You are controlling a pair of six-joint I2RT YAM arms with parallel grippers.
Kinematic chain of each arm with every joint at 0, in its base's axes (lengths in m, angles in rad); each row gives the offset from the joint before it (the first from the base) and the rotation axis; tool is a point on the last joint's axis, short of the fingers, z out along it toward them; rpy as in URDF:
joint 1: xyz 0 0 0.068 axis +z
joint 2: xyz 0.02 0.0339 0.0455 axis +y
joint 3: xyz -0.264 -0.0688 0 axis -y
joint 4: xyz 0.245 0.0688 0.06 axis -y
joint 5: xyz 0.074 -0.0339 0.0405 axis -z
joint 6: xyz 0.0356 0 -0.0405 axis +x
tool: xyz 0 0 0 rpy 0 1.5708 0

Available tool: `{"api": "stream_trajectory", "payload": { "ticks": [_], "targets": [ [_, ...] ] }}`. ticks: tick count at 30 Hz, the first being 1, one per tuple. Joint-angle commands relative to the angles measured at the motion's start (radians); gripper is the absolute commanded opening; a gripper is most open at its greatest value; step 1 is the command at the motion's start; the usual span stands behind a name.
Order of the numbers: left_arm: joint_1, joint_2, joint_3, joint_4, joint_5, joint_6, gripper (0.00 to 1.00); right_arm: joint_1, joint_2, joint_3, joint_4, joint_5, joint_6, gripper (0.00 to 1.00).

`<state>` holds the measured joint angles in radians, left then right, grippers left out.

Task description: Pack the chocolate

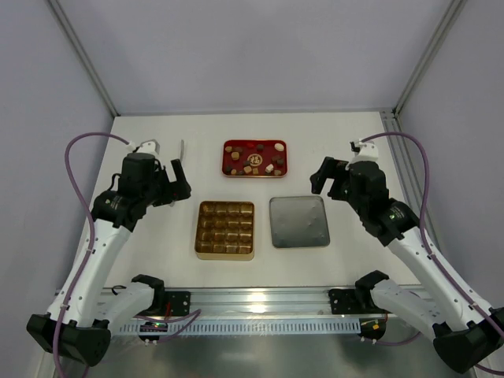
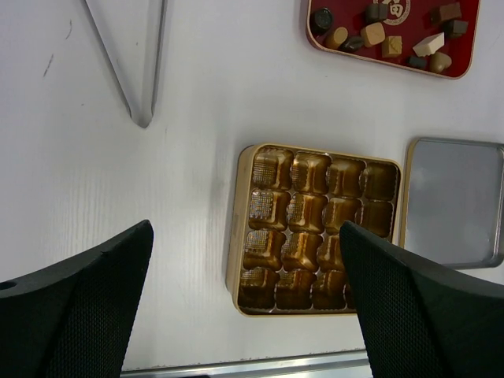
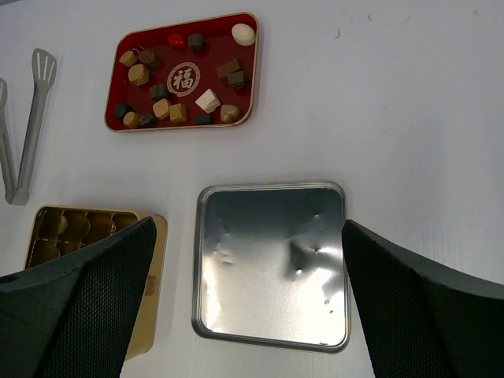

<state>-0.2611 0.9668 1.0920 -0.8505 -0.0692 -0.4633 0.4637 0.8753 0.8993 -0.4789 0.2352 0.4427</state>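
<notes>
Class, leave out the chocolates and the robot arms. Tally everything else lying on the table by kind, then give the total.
Red tray: 1
Gold box: 1
Silver lid: 1
Tongs: 1
Total: 4

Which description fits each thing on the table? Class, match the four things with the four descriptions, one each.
Things
1. gold box
2. red tray
3. silver lid
4. tongs

Descriptions
A. holds the loose chocolates
B. lies left of the red tray in the top view
C. gridded cells, all empty
D. flat, lying just right of the gold box

Pairs: 1-C, 2-A, 3-D, 4-B
</notes>
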Motion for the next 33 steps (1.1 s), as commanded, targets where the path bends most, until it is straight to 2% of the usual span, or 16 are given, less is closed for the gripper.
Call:
{"api": "stream_trajectory", "payload": {
  "ticks": [1,9,13,17,22,28,33],
  "targets": [
    [0.005,-0.008,0.003,0.01,-0.032,0.0,0.99,0.003,0.005,0.01,0.025,-0.017,-0.018,1.0],
    [0.005,0.052,0.016,0.051,-0.112,-0.002,1.0,0.003,0.053,0.036,0.003,-0.066,-0.042,1.0],
    [0.017,0.182,0.075,0.088,-0.156,0.018,1.0,0.004,0.086,0.036,0.025,-0.123,-0.041,1.0],
    [0.084,0.36,0.133,0.126,-0.127,0.058,1.0,0.003,0.106,0.018,0.057,-0.181,-0.036,1.0],
    [0.201,0.582,0.221,0.18,0.0,0.092,0.99,0.004,0.119,0.0,0.083,-0.22,-0.048,1.0],
    [0.258,0.765,0.272,0.258,0.04,0.15,1.0,0.004,0.114,-0.01,0.085,-0.258,-0.056,1.0],
    [0.293,0.835,0.269,0.307,0.063,0.164,1.0,0.004,0.105,-0.011,0.071,-0.254,-0.065,1.0]
  ]
}}
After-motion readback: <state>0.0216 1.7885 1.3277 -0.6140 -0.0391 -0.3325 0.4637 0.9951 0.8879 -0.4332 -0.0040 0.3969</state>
